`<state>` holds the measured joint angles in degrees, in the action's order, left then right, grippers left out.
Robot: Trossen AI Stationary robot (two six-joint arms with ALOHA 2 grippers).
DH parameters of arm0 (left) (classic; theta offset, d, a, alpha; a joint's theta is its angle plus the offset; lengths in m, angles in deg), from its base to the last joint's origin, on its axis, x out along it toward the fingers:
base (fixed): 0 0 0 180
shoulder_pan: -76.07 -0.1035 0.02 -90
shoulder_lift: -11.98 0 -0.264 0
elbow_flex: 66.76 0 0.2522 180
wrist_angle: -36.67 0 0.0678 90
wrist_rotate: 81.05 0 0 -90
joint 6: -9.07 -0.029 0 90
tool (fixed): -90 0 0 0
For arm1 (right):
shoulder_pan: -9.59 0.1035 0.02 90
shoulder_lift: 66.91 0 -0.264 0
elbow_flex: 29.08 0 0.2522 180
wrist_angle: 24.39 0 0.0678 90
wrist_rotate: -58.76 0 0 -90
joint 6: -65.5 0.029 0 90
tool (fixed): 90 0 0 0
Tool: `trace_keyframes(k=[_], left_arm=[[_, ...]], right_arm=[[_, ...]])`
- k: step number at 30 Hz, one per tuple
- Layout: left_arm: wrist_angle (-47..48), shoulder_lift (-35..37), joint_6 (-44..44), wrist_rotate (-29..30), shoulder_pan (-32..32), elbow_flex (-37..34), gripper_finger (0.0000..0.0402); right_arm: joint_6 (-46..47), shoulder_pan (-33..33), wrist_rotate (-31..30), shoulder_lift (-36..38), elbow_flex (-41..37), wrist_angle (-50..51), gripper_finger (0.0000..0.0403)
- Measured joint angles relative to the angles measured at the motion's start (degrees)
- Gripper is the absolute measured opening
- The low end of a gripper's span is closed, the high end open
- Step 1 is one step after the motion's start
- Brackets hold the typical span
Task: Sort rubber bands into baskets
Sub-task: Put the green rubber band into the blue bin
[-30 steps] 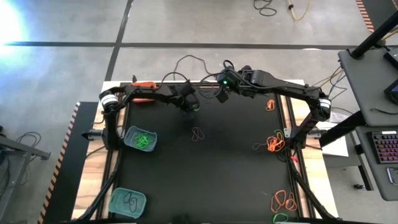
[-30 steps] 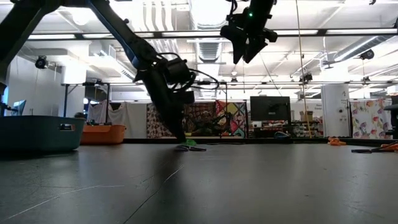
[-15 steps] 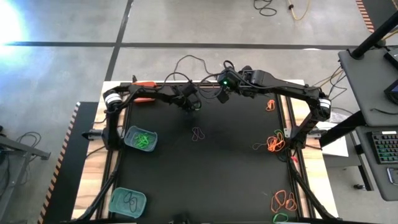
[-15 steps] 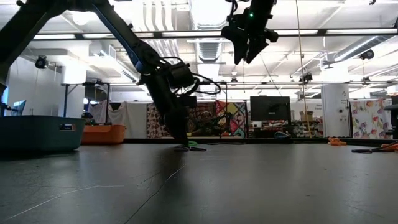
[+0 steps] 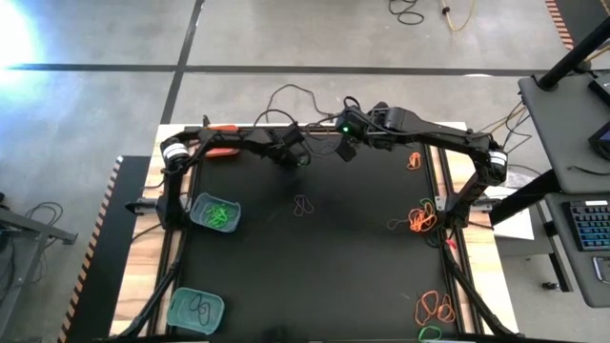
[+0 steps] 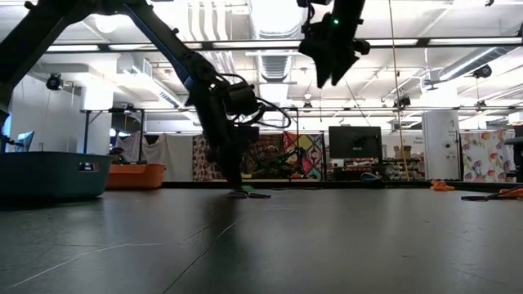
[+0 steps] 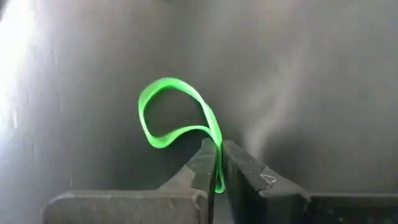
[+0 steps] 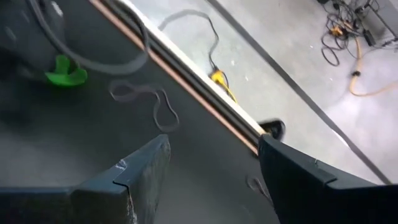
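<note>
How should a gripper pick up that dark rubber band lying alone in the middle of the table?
Probably from straight above. The dark rubber band lies flat on the black mat as a pinched, twisted loop, clear of other things. Closing on the crossing strands at its narrow middle looks best. The left gripper holds a green rubber band that way, pinching its doubled strand.

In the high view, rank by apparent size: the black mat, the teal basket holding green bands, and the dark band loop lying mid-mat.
1. Black mat
2. Teal basket with green bands
3. Dark band loop, much the smallest
</note>
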<state>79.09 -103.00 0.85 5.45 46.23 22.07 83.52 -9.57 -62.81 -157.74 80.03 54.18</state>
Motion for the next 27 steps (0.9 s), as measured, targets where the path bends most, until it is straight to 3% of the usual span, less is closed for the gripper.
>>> trace_keyframes(k=[6, 12, 21, 27], left_arm=[[12.3, 5.9, 0.6, 0.0, 1.3, 2.6, 0.0002], [19.1, 14.6, 6.3, 0.3, 2.8, 0.6, 0.0001], [27.8, 31.4, 27.2, -1.3, 9.8, -7.9, 0.0000], [30.9, 40.0, 41.7, -1.8, 17.4, -14.9, 0.0000]], right_arm=[[0.1, 0.0, 0.0, 0.0, -2.7, 5.9, 0.0238], [5.3, 0.0, 3.0, 0.5, -11.9, 10.3, 0.0238], [5.1, 0.2, 13.7, 0.6, -29.2, 5.2, 0.0238], [8.3, 0.1, 21.8, 1.5, -33.8, 5.2, 0.0238]])
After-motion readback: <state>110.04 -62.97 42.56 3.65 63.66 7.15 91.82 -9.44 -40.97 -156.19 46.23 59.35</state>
